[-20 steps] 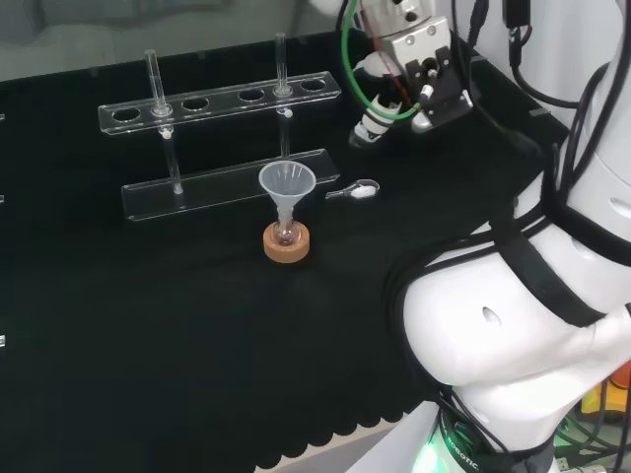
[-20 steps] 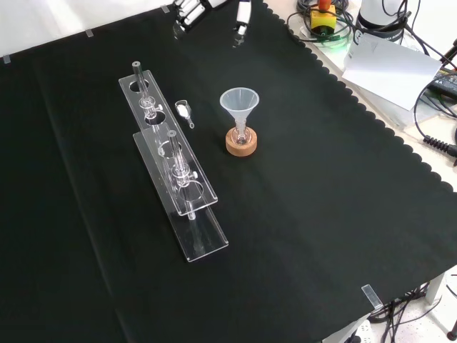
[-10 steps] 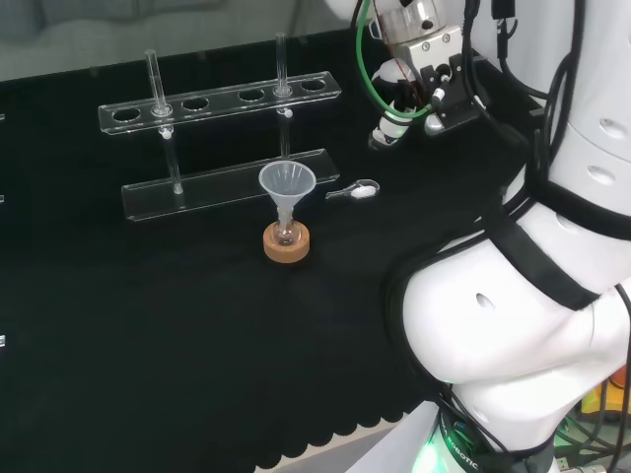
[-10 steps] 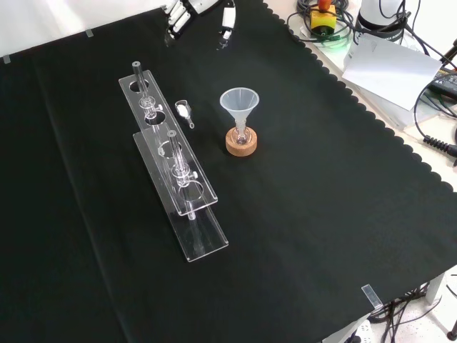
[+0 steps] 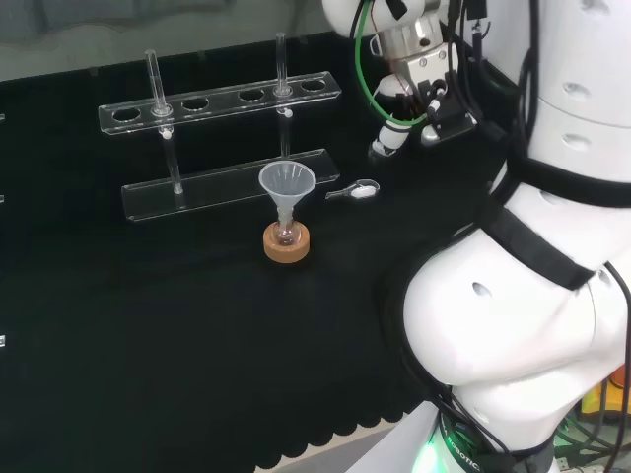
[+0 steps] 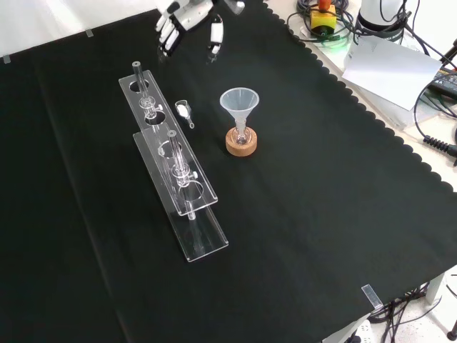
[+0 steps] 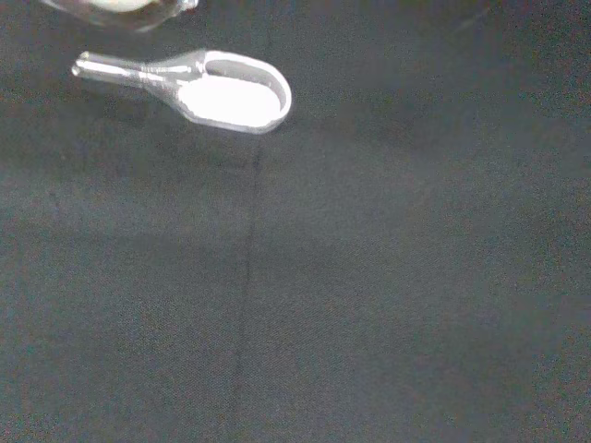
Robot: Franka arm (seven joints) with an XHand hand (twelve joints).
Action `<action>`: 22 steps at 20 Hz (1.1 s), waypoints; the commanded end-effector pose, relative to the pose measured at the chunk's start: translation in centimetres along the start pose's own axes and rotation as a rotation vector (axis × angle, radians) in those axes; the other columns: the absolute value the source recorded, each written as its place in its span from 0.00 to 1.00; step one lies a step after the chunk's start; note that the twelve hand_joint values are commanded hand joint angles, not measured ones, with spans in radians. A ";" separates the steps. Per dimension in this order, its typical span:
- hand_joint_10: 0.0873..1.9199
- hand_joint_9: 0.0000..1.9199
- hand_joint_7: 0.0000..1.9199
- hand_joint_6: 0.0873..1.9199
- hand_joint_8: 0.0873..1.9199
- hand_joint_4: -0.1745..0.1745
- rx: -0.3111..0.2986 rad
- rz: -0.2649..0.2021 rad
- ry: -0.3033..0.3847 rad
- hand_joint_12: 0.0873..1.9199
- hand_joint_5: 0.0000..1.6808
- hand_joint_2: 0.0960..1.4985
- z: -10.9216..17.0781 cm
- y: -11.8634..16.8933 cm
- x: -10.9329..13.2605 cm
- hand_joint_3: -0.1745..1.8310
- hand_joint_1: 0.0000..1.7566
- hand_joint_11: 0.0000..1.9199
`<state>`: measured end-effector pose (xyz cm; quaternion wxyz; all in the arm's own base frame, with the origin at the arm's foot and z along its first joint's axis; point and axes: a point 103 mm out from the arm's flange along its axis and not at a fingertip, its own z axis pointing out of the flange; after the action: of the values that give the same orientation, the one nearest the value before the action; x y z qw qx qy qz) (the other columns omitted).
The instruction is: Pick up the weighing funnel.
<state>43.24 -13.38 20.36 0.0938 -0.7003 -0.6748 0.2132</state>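
Your head view looks from behind and above the arm's base, past its white links (image 5: pixel 532 325), over the cloth (image 5: pixel 148 325). Your front view looks down from in front of the arm. Both share the test-tube rack (image 5: pixel 222 101) and funnel (image 5: pixel 287 180). Your wrist view sits close above the weighing funnel (image 7: pixel 226 95).

No text, label, number or sign can be made out anywhere, except some lettering ending in "OTIC" on the arm's base in the head view.

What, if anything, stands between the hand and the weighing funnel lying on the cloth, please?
Nothing visible does. In the front view, only bare black cloth separates the open hand from the weighing funnel, which lies between the tube rack and the funnel.
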 end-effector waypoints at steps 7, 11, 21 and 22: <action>0.28 0.31 0.18 0.00 0.32 0.39 0.051 -0.041 0.045 0.69 0.30 0.40 5.0 6.9 1.1 0.33 0.44 0.21; 0.28 0.31 0.17 0.00 0.32 0.39 0.057 -0.050 0.048 0.69 0.31 0.40 5.9 7.7 1.4 0.33 0.45 0.21; 0.28 0.32 0.18 0.00 0.32 0.40 0.066 -0.067 0.047 0.68 0.34 0.40 7.7 8.1 2.5 0.34 0.46 0.22; 0.28 0.32 0.18 0.00 0.32 0.40 0.066 -0.066 0.046 0.68 0.34 0.40 7.7 8.1 2.5 0.34 0.46 0.22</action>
<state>47.48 -12.79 9.96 0.1384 -0.6797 -0.6880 0.2134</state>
